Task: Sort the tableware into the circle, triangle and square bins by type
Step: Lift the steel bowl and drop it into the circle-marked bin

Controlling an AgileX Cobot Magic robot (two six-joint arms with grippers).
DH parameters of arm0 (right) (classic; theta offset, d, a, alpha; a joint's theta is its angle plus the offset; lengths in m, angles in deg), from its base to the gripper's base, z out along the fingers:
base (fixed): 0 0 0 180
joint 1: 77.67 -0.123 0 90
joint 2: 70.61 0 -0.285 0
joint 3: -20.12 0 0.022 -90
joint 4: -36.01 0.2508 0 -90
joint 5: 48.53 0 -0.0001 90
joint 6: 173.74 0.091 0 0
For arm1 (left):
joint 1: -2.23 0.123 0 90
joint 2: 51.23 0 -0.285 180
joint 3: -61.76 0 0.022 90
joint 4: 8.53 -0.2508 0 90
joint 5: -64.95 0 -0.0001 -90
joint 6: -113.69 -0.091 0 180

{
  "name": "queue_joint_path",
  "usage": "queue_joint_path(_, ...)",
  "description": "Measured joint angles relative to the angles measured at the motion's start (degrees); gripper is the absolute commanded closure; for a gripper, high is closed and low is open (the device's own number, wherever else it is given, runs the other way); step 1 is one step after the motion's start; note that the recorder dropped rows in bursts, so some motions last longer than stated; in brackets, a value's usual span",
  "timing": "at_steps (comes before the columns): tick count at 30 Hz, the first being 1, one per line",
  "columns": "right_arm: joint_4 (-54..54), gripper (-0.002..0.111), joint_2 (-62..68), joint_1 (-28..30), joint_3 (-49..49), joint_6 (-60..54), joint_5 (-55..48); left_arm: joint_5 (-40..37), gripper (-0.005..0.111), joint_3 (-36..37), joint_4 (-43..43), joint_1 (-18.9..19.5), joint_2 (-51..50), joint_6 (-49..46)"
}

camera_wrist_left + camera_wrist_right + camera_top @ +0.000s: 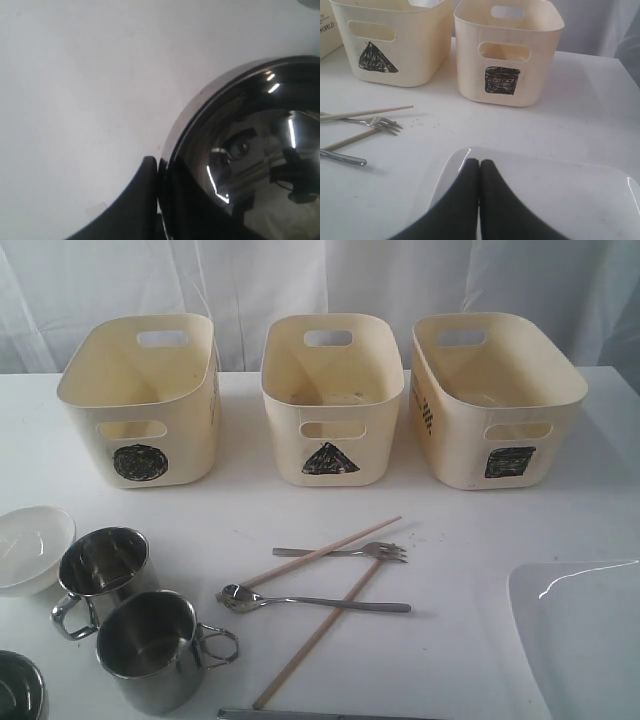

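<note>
We are listing, at the back of the white table [470, 525], three cream plastic tubs with oval cut-out handles standing in a row: the circle bin [185, 445] on the left, the triangle bin [285, 440] in the middle and the square bin [450, 450] on the right. In front, on the left, a small white bowl [30, 545] is sitting beside two shiny steel mugs with loop handles, the rear mug [100, 570] and the front mug [150, 650] standing close together. A third steel rim [18, 685] is showing at the lower left corner. In the middle a steel fork [345, 553], a steel spoon [310, 602] and two wooden chopsticks are lying crossed, the upper chopstick [350, 538] over the fork and the lower chopstick [310, 645] across the spoon's handle. A large white rounded-square plate [580, 630] is lying at the right edge, well apart from the bins. The left gripper [159, 162] is pinching the wall of a round steel cup [220, 85], with one black finger [142, 200] pressing outside and the other showing dark inside. This is the third steel vessel, the one at the lower left corner. The right gripper [479, 161] is hanging over the plate's near edge with its jaws pressed together, holding nothing.
</note>
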Motion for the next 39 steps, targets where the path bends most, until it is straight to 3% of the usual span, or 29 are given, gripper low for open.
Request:
queue_joint_path(4,0.0,0.108,0.0,0.0,0.0,0.0,0.0,-7.0,0.107,-5.8,0.9,0.0,0.0,-1.2)
queue_joint_path(9,0.0,0.108,0.0,0.0,0.0,0.0,0.0,-5.9,0.107,-14.1,4.6,0.0,0.7,-1.7)
queue_joint_path(16,0.0,0.108,0.0,0.0,0.0,0.0,0.0,7.0,0.107,-32.8,8.7,0.0,-1.0,1.3)
queue_joint_path(22,0.0,0.108,0.0,0.0,0.0,0.0,0.0,20.0,0.107,-45.1,13.7,0.0,-11.2,3.0)
queue_joint_path(29,0.0,0.108,0.0,0.0,0.0,0.0,0.0,29.3,0.107,-52.8,29.6,-0.1,-28.2,-5.2)
queue_joint_path(35,0.0,0.108,0.0,0.0,0.0,0.0,0.0,34.4,0.107,-56.4,32.3,-1.4,-38.2,-16.2)
queue_joint_path(39,0.0,0.108,0.0,0.0,0.0,0.0,0.0,40.4,0.107,-58.6,32.7,-5.1,-42.0,-24.7)
